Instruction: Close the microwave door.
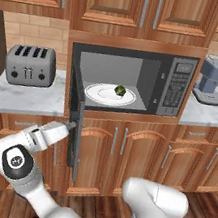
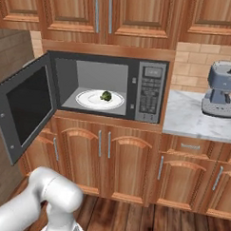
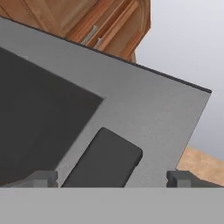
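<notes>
The microwave [image 1: 172, 86] [image 2: 149, 90] is built in under wooden cabinets and its cavity stands open. Its door [image 1: 73, 120] [image 2: 27, 106] is swung out to the left. I see it edge-on in the left base view and its black inner face in the right base view. My gripper [image 1: 71, 123] [image 3: 112, 179] sits against the door's outer side at about mid-height. The fingers are spread wide with nothing gripped. The hand view shows the door's grey frame [image 3: 148, 118], its dark glass [image 3: 39, 113] and a dark block [image 3: 105, 159] close ahead.
A white plate [image 1: 100, 95] [image 2: 89, 100] with a small green item [image 1: 119, 89] [image 2: 106, 95] lies inside the microwave. A silver toaster [image 1: 31, 65] stands on the left counter, a coffee machine [image 1: 215, 80] [image 2: 224, 90] on the right counter. Wooden cabinet doors [image 1: 124, 149] sit below.
</notes>
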